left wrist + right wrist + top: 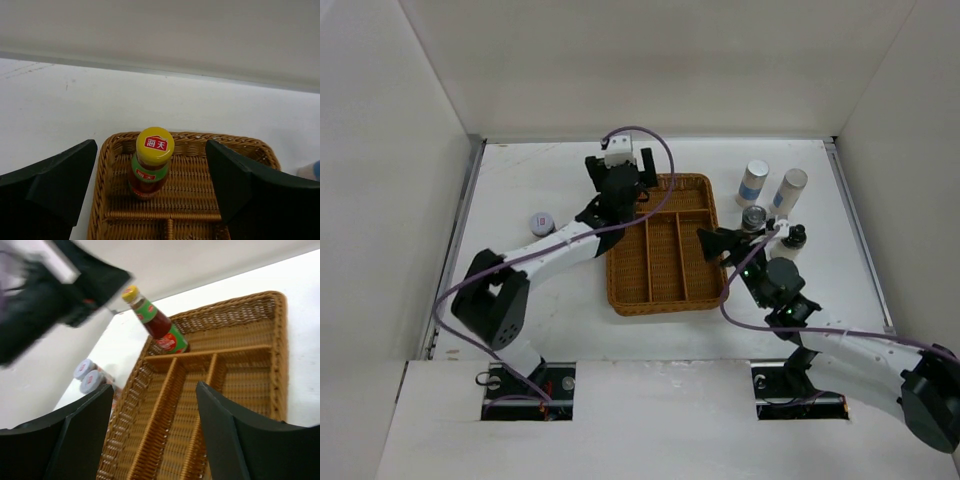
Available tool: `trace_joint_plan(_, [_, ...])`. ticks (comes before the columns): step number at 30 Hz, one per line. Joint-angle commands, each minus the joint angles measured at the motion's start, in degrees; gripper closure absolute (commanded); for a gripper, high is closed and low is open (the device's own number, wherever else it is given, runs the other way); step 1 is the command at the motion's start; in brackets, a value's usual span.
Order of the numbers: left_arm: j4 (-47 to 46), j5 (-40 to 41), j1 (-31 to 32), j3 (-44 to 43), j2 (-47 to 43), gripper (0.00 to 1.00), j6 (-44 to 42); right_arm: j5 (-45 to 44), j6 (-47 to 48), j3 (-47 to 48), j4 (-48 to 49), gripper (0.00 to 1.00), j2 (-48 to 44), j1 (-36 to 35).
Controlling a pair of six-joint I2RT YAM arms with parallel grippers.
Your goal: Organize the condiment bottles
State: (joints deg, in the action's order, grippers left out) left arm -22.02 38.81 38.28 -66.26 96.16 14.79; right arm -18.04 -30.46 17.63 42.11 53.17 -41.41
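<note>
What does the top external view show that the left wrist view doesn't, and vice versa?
Top only: both arms, a white-lidded jar left of the wicker tray, a dark-lidded jar and a black-capped bottle right of it. Left wrist only: the yellow-capped bottle, upright in the tray's far compartment, untouched inside the open left claw. Both: tray, left claw; the wrist view's pale edge sliver may be a white shaker.

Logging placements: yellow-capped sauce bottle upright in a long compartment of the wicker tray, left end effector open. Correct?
Wrong compartment: in the left wrist view the yellow-capped sauce bottle stands upright in the crosswise end compartment of the wicker tray, left end effector open.
</note>
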Motion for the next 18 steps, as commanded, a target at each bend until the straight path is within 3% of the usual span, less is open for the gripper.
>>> trace_joint_plan(1, [-5.7, 1.4, 1.4, 3.0, -10.5, 0.07, 0.2, -1.2, 0.2, 5.9, -7.2, 0.30, -3.1, 1.5])
trace_joint_plan(5, [-9.2, 1.7, 3.9, 11.7, -20.7, 0.11, 1.4, -2.3, 0.7, 14.1, -21.2, 0.63, -4.5, 3.5])
trace_joint_plan(7, [-11.1, 0.9, 5.6, 17.1, -25.6, 0.28, 3.1, -3.6, 0.9, 18.3, -27.9, 0.72, -3.4, 5.5])
trace_joint_plan(9, [-12.3, -1.5, 7.3, 21.9, -29.1, 0.53, 5.6, -5.4, 1.4, 21.6, -34.2, 0.74, -2.1, 8.0])
trace_joint_plan(12, [-13.7, -6.2, 9.6, 29.3, -33.4, 0.69, 10.1, -8.0, 3.6, 25.5, -41.4, 0.65, 0.4, 12.0])
trace_joint_plan(16, [-19.9, -10.8, 12.6, 39.4, -36.0, 0.69, 15.5, -9.8, 6.6, 30.6, -48.9, 0.24, 3.9, 16.0])
trace_joint_plan(18, [-22.7, -12.8, 14.2, 43.3, -36.3, 0.65, 17.3, -9.3, 7.4, 33.5, -51.7, 0.15, 7.2, 18.4])
